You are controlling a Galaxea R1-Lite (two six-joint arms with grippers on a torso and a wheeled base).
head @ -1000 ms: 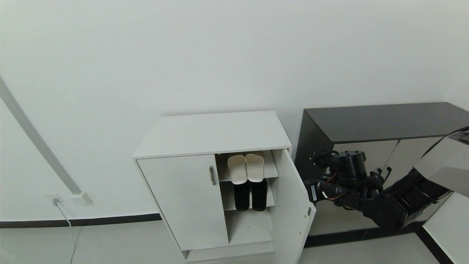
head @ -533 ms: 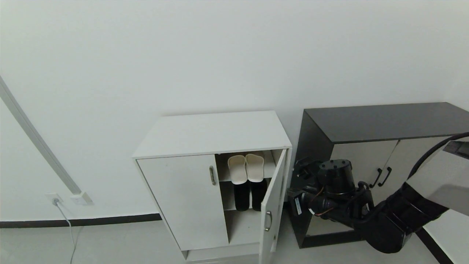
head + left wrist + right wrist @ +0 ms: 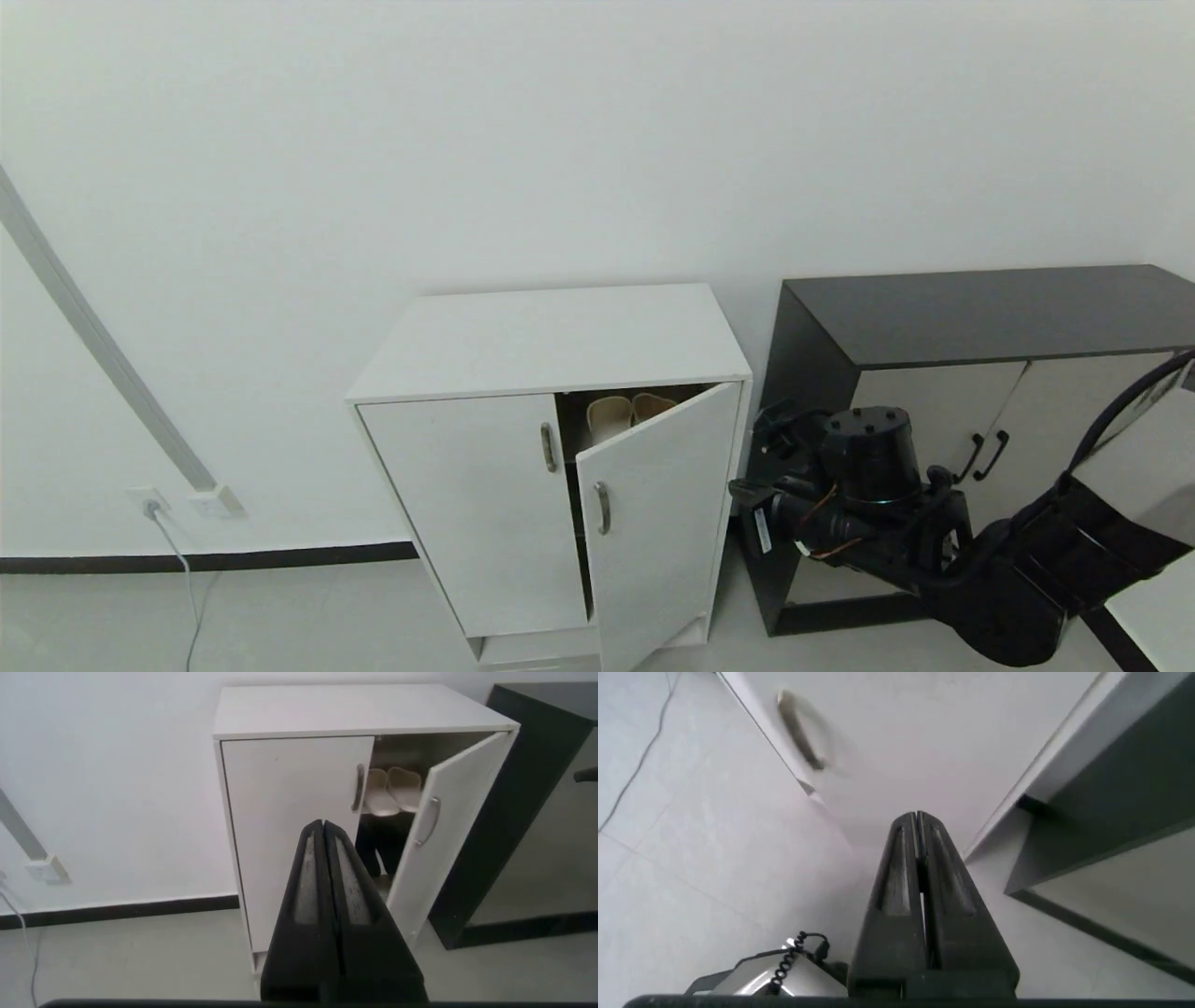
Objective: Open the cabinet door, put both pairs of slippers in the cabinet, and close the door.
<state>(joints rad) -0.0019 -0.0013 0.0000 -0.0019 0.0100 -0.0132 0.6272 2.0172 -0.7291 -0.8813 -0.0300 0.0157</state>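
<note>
The white cabinet (image 3: 551, 341) stands against the wall with its left door shut. Its right door (image 3: 653, 523) is ajar, swung most of the way in. Through the gap at the top I see the white slippers (image 3: 621, 411) on the upper shelf. The left wrist view shows them (image 3: 392, 789) with the black slippers (image 3: 372, 845) on the shelf below. My right gripper (image 3: 744, 487) is just right of the door's outer edge; in its own view it (image 3: 920, 817) is shut, tips close to the door face near its hinge side. My left gripper (image 3: 324, 826) is shut, held back from the cabinet front.
A black cabinet (image 3: 980, 313) with mirrored doors stands right beside the white one, close behind my right arm. A wall socket with a cable (image 3: 149, 509) and a slanted conduit are on the left wall. Bare floor lies in front.
The right door has swung from wide open to nearly shut. My right arm moved left along with it. The head view shifted slightly.
</note>
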